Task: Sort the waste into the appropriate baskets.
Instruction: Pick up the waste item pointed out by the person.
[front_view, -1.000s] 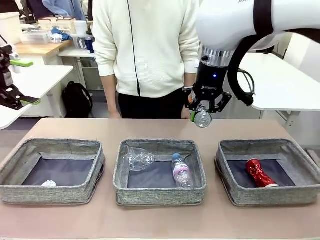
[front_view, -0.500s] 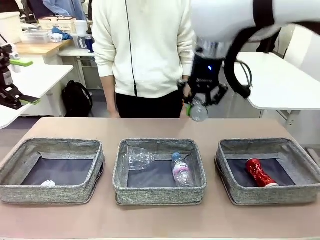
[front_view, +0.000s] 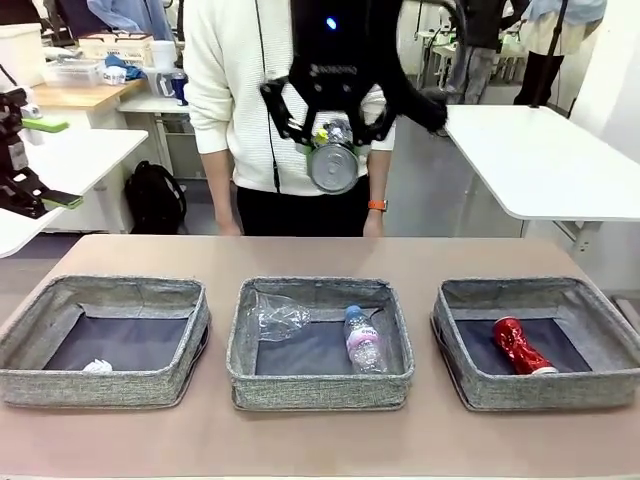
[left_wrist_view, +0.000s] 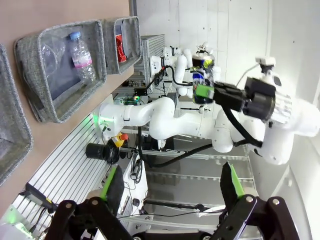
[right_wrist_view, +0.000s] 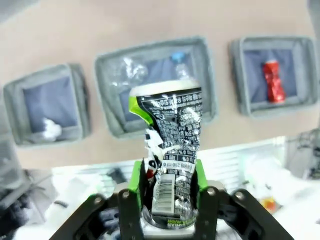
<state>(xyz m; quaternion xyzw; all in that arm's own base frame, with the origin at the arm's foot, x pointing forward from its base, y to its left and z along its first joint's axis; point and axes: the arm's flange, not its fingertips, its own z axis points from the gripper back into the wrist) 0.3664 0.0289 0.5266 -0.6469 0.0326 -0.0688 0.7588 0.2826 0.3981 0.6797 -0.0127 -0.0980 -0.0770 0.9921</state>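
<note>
Count: 3 baskets in a row along the near edge of the tabletop (front_view: 300, 255), all grey woven fabric, soft walls, dark flat bottoms. 2 cans, 1 bottle, 1 cup, 1 paper ball.

Left basket (front_view: 30, 330): crumpled white paper ball (front_view: 97, 367) near its front wall. Middle basket (front_view: 240, 345): clear plastic cup (front_view: 277, 318), crinkled, on its side at rear left; clear bottle (front_view: 363, 341), pink label, blue cap, lying beside it. Right basket (front_view: 455, 335): red crushed can (front_view: 520, 347), shiny, lying slantwise.

My right hand (front_view: 330, 150) is clenched on the dark printed can (front_view: 332, 165), green pads on both sides; can dented, white print, silvery end facing the front cam. Held high above the far edge of the tabletop, in front of the person's white sweater.

Vs 1 s ago: right hand + can were farther right, lower, near the far right; now up, toward the middle, closer to cam. Basket contents same.

My left hand (left_wrist_view: 170, 187) released, fingers spread wide, off past the tabletop's left edge.
</note>
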